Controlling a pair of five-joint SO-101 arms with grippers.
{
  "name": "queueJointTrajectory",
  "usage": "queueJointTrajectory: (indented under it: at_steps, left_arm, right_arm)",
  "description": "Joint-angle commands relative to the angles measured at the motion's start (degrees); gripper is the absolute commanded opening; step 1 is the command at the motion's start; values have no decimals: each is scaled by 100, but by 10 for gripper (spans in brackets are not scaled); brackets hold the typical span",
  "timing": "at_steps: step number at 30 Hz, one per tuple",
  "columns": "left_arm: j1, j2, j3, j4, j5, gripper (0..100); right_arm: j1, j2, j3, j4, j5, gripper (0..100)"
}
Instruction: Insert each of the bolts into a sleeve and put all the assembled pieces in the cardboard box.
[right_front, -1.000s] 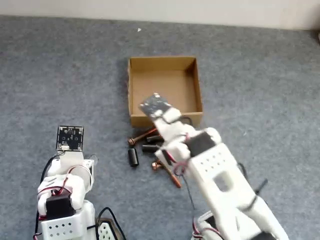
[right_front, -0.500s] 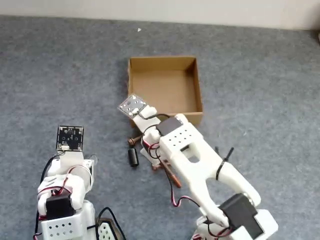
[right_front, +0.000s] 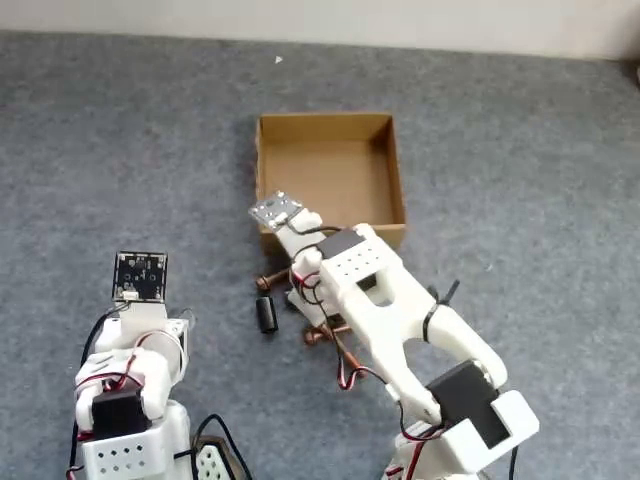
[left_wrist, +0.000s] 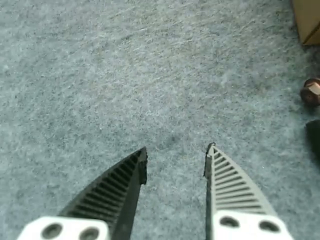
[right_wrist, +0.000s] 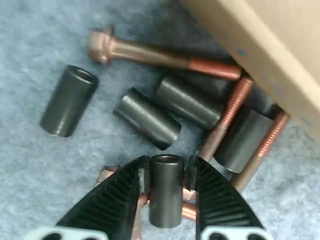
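The right fingers (right_wrist: 117, 197), ribbed black wedges, are still part open around a sleeve, not yet gripping it. It is a smooth, dark, matte tube with its open bore showing. Copper-coloured metal (right_wrist: 107, 175) lies directly beneath the sleeve and the fingers, but which part it is cannot be told. Just beyond them is a heap of further dark sleeves (right_wrist: 187, 100) and threaded copper bolts (right_wrist: 225, 120), touching and crossing one another against the wall of the cardboard box (right_wrist: 260, 45). A flange-headed bolt (right_wrist: 150, 52) lies across the far side of the heap. A loose sleeve (right_wrist: 67, 100) lies near it but apart from the rest. In the high view the right arm (right_front: 400, 310) stretches from its base at the lower right diagonally to the frame centre, with the wrist tipped down over the heap. The heap lies just below the front wall of the plain brown square box (right_front: 259, 170). The loose sleeve (right_front: 266, 314) lies to the heap's left. The left arm (right_front: 130, 370) sits folded at the lower left. The left fingers (left_wrist: 120, 185) are spread apart above the bare grey, fibrous tabletop (left_wrist: 125, 75), well apart from the heap.
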Motion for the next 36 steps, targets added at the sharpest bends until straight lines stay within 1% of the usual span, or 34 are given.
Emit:
queueJointTrajectory:
  at_steps: [1, 4, 9, 10, 13, 17, 21, 25, 28, 30, 32, 36]
  left_arm:
    - [-84, -40, -136, -18, 53, 207]
    - [-84, -40, -136, -18, 53, 207]
    - [-84, -40, -136, -18, 53, 207]
    - [-84, -40, -136, -18, 53, 207]
    - [-84, -40, -136, -18, 53, 207]
    - [-84, -40, -136, -18, 53, 207]
    - [-84, -40, -136, -18, 53, 207]
    - [-84, -40, -136, -18, 53, 207]
    - [-84, -40, -136, -18, 53, 207]
    - [-84, -40, -136, -18, 53, 207]
    - [-84, -40, -136, -18, 53, 207]
    - [-84, -40, -136, -18, 53, 207]
  right_arm:
    - [224, -22, -286, -75, 264, 131]
    - [233, -4, -268, -66, 510, 131]
    - [338, -4, -92, -66, 527, 124]
    - [365, -4, -92, -66, 527, 105]
    - [400, -48, -101, -40, 527, 4]
    - [435, -66, -154, 760, 527, 5]
    - [813, -505, -462, 1033, 527, 5]
    - [1270, -1253, -426, 1297, 545, 5]
    - [1525, -1754, -110, 1402, 826, 5]
    - [1675, -1974, 207, 1367, 1029, 5]
    - [1824, -2088, 567, 1121, 1187, 5]
    - [2211, -2097, 1270, 295, 1451, 5]
